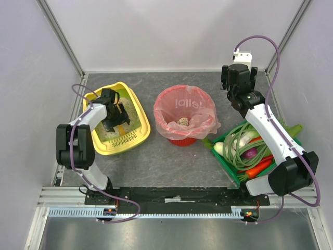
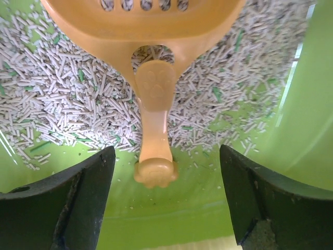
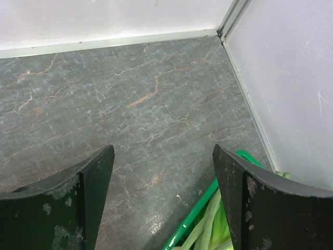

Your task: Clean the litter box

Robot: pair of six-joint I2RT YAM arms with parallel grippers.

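The yellow litter box (image 1: 144, 126) stands at the left of the table, with green inner walls (image 2: 307, 104) and pale grainy litter (image 2: 62, 94). My left gripper (image 1: 115, 123) hangs low inside it, jaws wide open. In the left wrist view an orange slotted scoop (image 2: 154, 99) lies on the litter. Its paw-shaped handle end sits between my left gripper's (image 2: 167, 151) fingers, touching neither. My right gripper (image 1: 238, 78) is open and empty, raised at the back right; its wrist view (image 3: 162, 148) shows bare table under it.
A round red bin with a pink bag (image 1: 184, 117) stands mid-table with a pale clump inside. A green tray of vegetables (image 1: 220, 157) sits at the right, its corner in the right wrist view (image 3: 200, 208). White walls enclose the back and sides.
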